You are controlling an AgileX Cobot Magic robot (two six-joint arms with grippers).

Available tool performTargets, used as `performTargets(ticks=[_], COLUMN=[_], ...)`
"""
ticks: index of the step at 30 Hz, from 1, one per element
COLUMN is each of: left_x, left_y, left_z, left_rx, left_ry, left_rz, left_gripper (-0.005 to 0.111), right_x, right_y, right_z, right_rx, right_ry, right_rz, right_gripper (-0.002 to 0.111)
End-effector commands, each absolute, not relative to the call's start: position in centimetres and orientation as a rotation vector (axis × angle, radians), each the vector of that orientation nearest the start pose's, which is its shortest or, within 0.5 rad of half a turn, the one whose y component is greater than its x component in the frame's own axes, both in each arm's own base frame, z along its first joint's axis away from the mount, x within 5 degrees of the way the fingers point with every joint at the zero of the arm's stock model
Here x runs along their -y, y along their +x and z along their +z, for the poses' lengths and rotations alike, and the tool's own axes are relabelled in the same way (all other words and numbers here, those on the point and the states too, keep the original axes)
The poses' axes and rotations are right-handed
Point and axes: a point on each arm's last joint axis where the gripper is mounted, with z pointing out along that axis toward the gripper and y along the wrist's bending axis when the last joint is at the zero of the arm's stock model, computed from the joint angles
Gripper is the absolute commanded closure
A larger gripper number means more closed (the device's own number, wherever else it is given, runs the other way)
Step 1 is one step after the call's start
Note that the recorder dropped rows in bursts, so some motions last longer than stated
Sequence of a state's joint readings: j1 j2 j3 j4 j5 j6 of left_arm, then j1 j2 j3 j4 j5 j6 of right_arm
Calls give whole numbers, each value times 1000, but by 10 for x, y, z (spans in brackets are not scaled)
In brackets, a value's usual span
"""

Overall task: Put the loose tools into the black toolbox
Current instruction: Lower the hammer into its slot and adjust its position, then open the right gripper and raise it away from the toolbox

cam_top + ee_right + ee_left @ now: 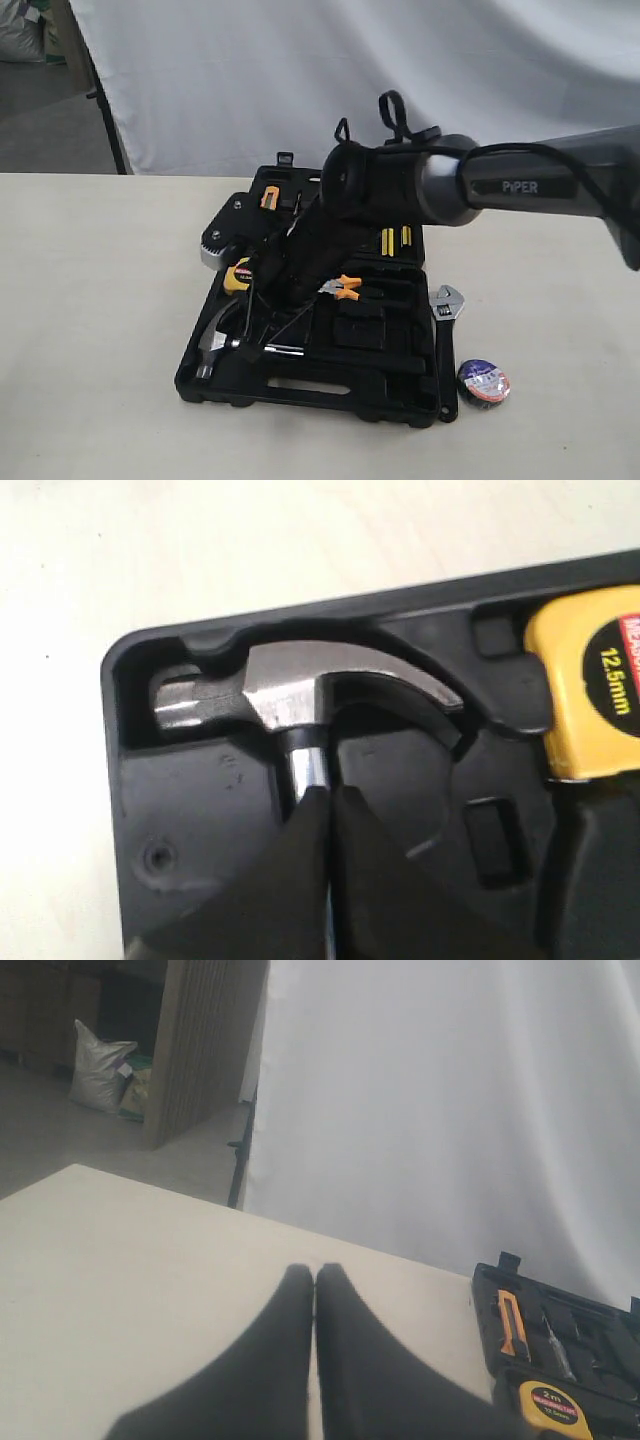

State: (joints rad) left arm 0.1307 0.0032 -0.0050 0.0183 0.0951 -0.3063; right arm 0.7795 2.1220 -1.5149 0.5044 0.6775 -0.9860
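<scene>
The claw hammer [215, 340] [300, 690] lies in its recess at the front left corner of the open black toolbox [300, 390] [130, 810]. My right gripper [328, 792] [252, 348] reaches across from the right and is shut. Its tips sit right over the silver shaft just behind the head, and nothing shows between them. The black adjustable wrench [445, 320] lies on the table against the toolbox's right edge. Beside it, near the front, is the black tape roll [483, 382]. My left gripper [315, 1272] is shut and empty over bare table left of the toolbox [560, 1330].
Inside the case sit a yellow tape measure [237, 275] [590, 680] [553, 1405], orange-handled pliers [345, 288] and an orange utility knife [270, 197] [512, 1322]. A white backdrop hangs behind the table. The right arm [520, 185] spans the case from the right.
</scene>
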Motion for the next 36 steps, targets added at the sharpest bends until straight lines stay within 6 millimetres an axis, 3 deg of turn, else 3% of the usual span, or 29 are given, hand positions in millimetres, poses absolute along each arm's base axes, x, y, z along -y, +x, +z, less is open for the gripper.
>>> performTargets(ticks=[1,4,7,13,17,22,25,32,36], left_x=[-9,-9,-9,-9,-9,-9,-9,-9,-9], left_y=[55,55,55,55,55,55,55,55,55], left_z=[208,208,208,208,208,208,208,208,208], left_rx=[-1526,-1526,-1526,-1526,-1526,-1526,-1526,-1526,-1526], left_ry=[-346,-346,-346,-346,-346,-346,-346,-346,-346], left_rz=[-103,-103,-103,-103,-103,-103,-103,-103,-103], left_gripper=[106,106,106,106,106,106,106,106,106], right_x=[-334,-332,-331,-327,-314,-278,-249,-174,-143], right_y=[297,295,295,295,295,304,311,322,328], right_z=[122,111,122,168,198,234,241,222,205], right_rx=[-2106,-2130,-2106,-2011,-2042,-2149,-2191,-2358,-2462], right_ry=[-1829,-1879,-1878,-1853,-1806,-1640,-1519,-1235,-1135], right_rz=[477,472,458,412,349,341,317,247,230], right_gripper=[109,109,109,109,109,109,109,109,109])
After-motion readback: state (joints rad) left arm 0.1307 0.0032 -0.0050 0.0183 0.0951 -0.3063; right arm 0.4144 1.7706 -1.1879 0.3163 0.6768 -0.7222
